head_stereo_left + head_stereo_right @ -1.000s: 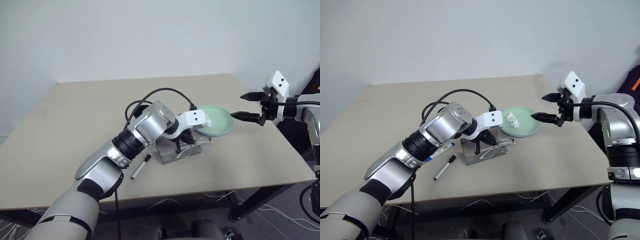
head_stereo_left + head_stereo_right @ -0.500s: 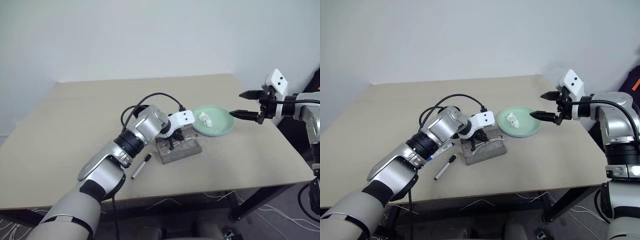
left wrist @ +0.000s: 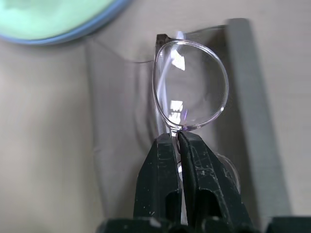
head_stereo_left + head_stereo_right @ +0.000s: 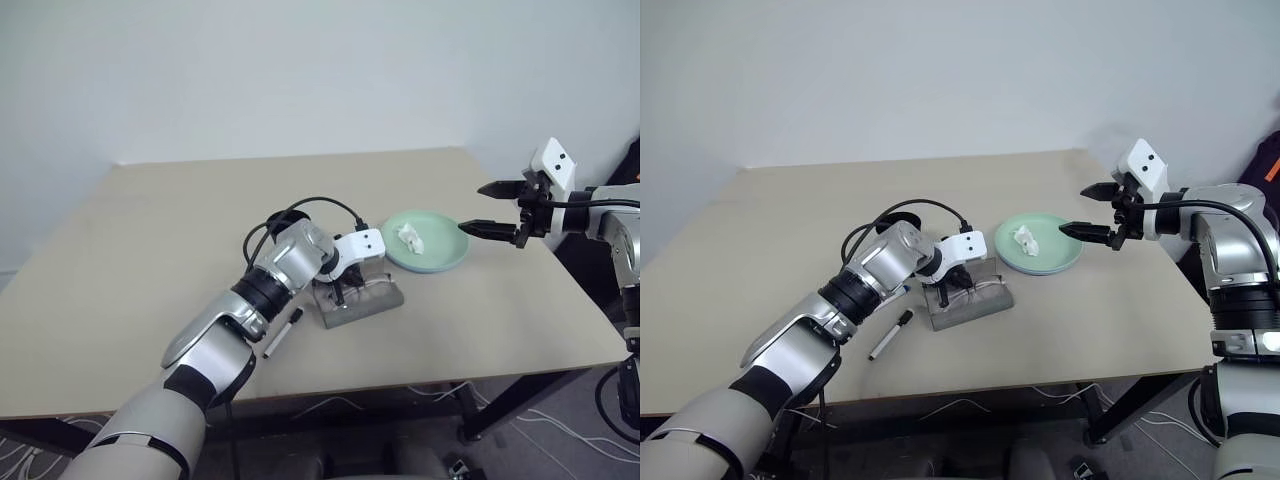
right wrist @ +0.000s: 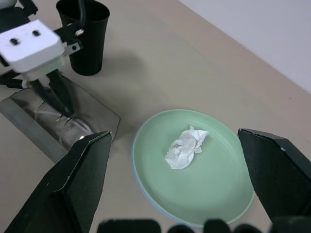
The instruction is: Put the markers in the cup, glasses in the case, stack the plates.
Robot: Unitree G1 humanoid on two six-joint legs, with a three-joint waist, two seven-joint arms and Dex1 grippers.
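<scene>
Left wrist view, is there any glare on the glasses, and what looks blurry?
Left wrist view: bright glints sit on the clear lens of the thin-framed glasses; the mint green plate's edge looks soft at the top. Right wrist view: the clear lens over the grey case reflects light.

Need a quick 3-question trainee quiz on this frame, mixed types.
1. True or false: the left hand is shut on the glasses over the open case.
2. What lies on the mint green plate? A) a marker B) crumpled white tissue C) nothing
3. Fill in: the right hand is ____, hovering at the plate's rim.

Key: 1 true; 2 B; 3 open. The green plate already sits on the light blue plate, the black-capped marker lies on the table, and the cup stands beside the case.
</scene>
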